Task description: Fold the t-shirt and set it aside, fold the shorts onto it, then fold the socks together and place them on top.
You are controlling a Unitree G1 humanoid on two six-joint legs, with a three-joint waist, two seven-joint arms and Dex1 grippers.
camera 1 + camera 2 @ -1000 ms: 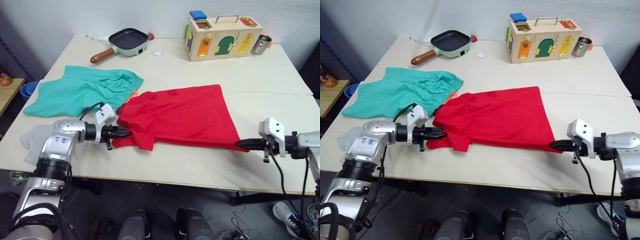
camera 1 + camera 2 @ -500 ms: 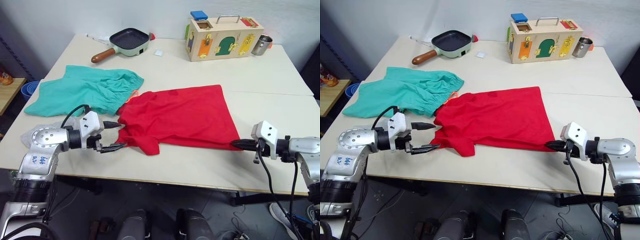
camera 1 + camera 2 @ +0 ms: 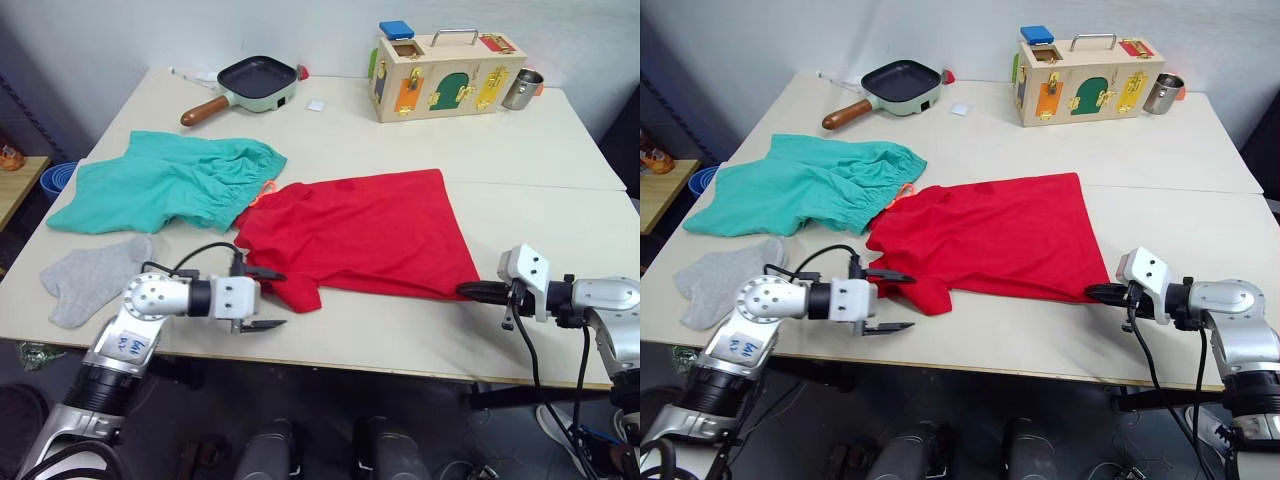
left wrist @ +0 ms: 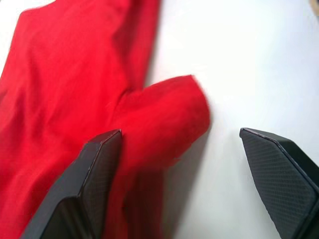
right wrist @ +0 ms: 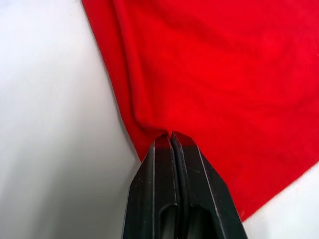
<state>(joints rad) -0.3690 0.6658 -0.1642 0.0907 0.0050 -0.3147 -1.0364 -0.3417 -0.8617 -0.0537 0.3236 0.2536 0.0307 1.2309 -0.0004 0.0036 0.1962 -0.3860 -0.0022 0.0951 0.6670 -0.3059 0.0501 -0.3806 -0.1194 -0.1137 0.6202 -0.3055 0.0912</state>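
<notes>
Left eye view: folding the t-shirt (image 3: pixel 370 230), right gripper (image 3: pixel 468 290) pinches its hem while left gripper (image 3: pixel 263 299) gapes empty beside the sleeve, which it likely needs to grasp next.

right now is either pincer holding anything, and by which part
The right pincer pinches the t-shirt at its near hem corner; the left pincer is open, holding nothing.
</notes>
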